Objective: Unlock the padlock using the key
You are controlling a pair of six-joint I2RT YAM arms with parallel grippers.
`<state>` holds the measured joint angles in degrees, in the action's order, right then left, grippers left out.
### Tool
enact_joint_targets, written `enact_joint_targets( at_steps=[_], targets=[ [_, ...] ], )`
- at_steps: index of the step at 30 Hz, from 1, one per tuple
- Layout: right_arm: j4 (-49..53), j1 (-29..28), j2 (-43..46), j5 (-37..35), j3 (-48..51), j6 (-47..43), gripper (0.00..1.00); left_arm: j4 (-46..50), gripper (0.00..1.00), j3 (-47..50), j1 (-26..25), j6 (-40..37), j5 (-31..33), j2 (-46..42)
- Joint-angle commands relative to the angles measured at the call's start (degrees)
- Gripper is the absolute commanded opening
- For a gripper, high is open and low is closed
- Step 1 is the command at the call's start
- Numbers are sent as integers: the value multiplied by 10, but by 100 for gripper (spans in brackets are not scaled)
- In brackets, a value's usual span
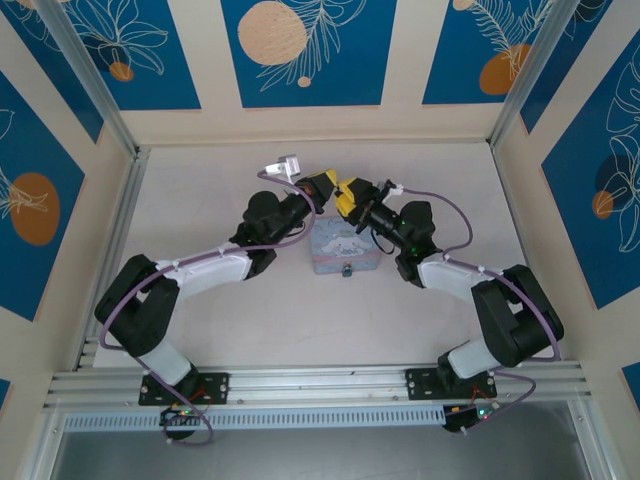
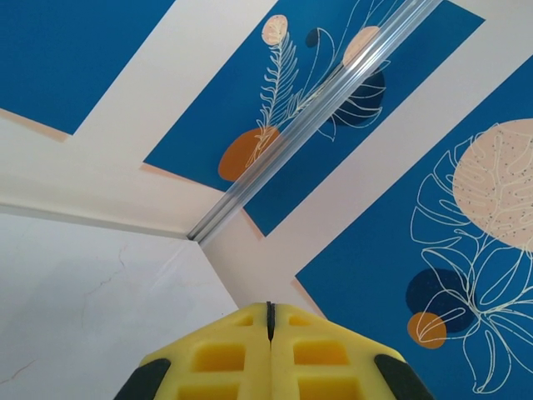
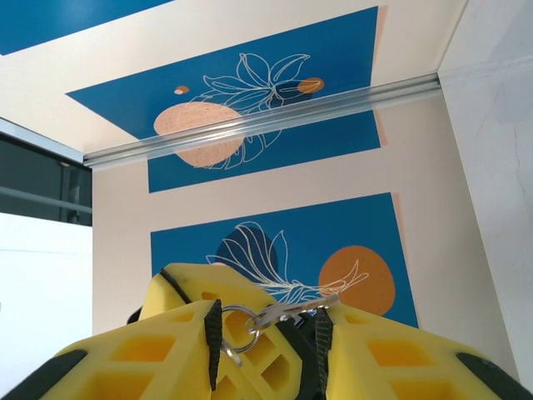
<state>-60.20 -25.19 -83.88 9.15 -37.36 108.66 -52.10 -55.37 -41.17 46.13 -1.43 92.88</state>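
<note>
Both grippers meet in the air just behind the pale blue tin. The padlock is a tiny dark lump at the tin's near edge. In the right wrist view the silver key lies crosswise between the pads of my right gripper. The key's tip touches the right pad and its ring touches the left pad. A small metal piece hangs from the ring. My left gripper is shut, its yellow fingers just behind the ring. From above, the left gripper and right gripper nearly touch.
Blue patterned walls close in the white table on three sides, with aluminium posts at the back corners. A rail runs along the near edge by the arm bases. Open tabletop lies left and right of the tin.
</note>
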Motion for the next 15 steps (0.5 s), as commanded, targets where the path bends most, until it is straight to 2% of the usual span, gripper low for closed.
enact_joint_targets(
  at_steps=[1,5,15],
  targets=[
    [-18,-6,15,-19,2,0,38,-8,0,-7,-7,-3,-12,5],
    [-24,-9,9,-20,-3,-2,36,-2,0,-8,-7,2,-12,5],
    [-47,-11,-11,-17,0,-1,23,49,0,-27,-7,35,-35,5]
  ],
)
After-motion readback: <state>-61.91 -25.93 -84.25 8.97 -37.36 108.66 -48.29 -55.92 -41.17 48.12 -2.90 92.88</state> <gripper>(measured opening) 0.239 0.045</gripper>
